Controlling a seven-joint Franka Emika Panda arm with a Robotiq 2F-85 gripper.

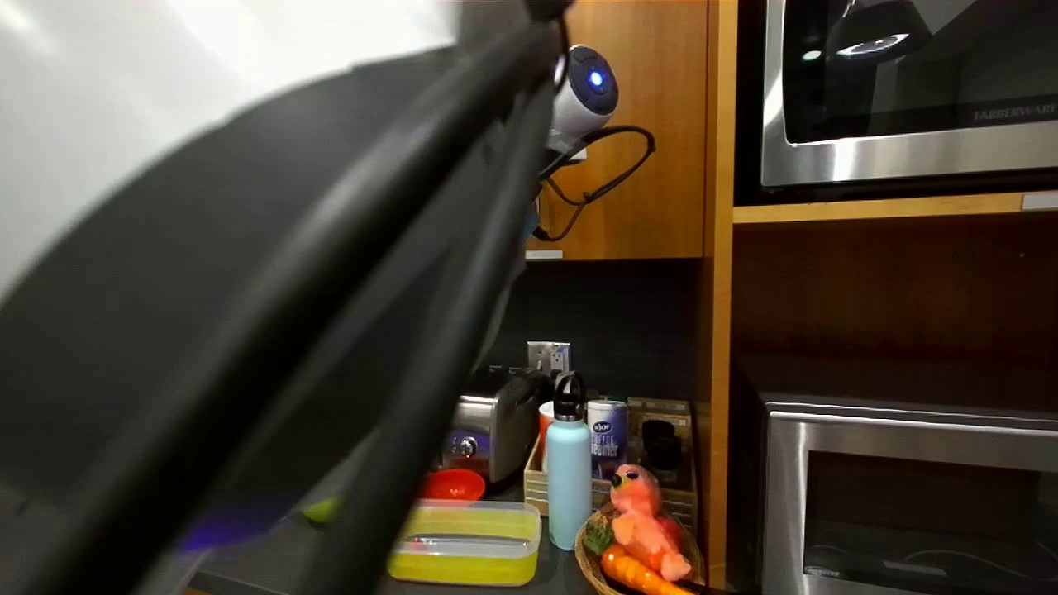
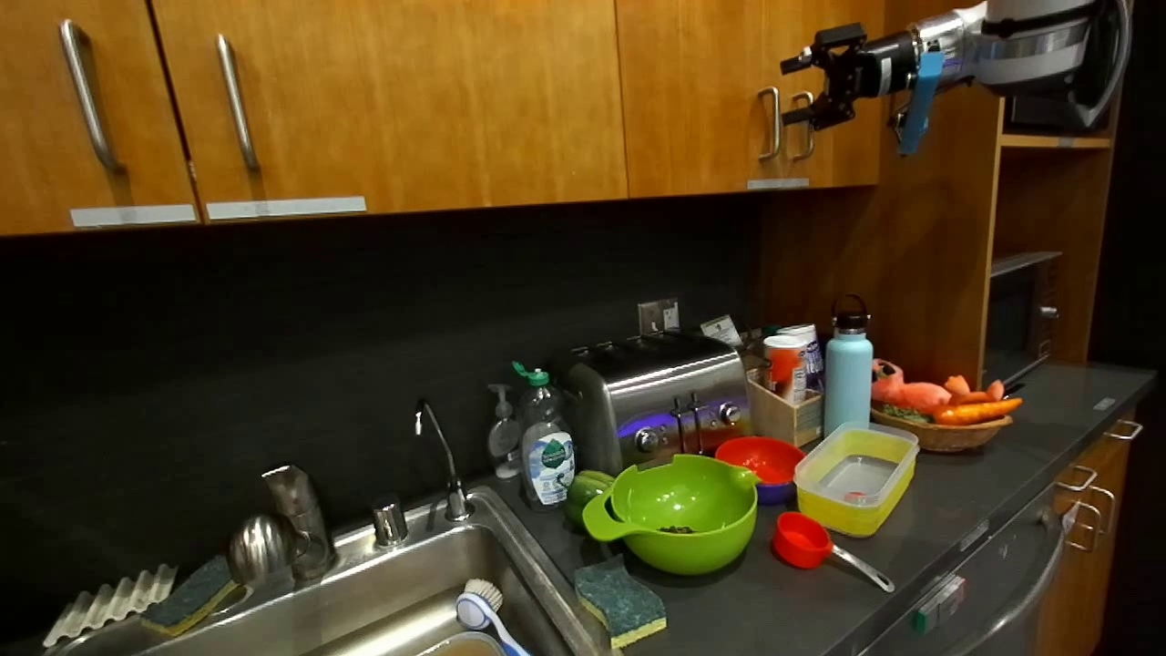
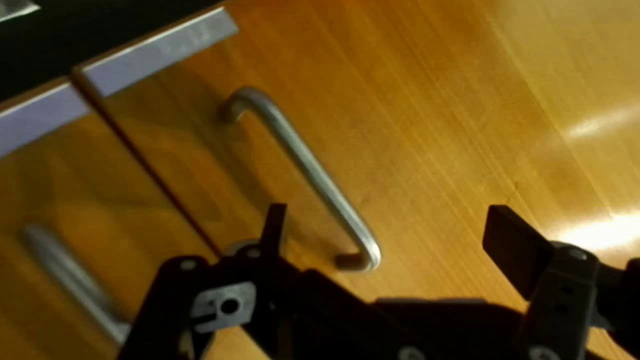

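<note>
My gripper [image 3: 390, 215] stands wide open in the wrist view, with nothing gripped between its dark fingers. Beyond the fingertips, a metal bar handle [image 3: 315, 170] is fixed to a wooden cabinet door [image 3: 425, 100]; its near end shows in the gap, closer to the left finger. A second handle [image 3: 70, 280] lies across the door seam, partly covered by the gripper. In an exterior view the gripper [image 2: 792, 91] is up at the wall cabinet, level with the paired handles [image 2: 772, 123]. How far it is from them is hard to judge. The gripper is hidden in an exterior view behind the arm [image 1: 331, 289].
On the counter below are a toaster [image 2: 665, 392], a blue bottle [image 2: 848, 383], a green bowl [image 2: 692, 538], a yellow container [image 2: 856, 483], a red measuring cup [image 2: 802, 539] and a basket [image 2: 947, 437] of toys. A tall shelf [image 1: 722, 330] with microwaves borders the cabinet.
</note>
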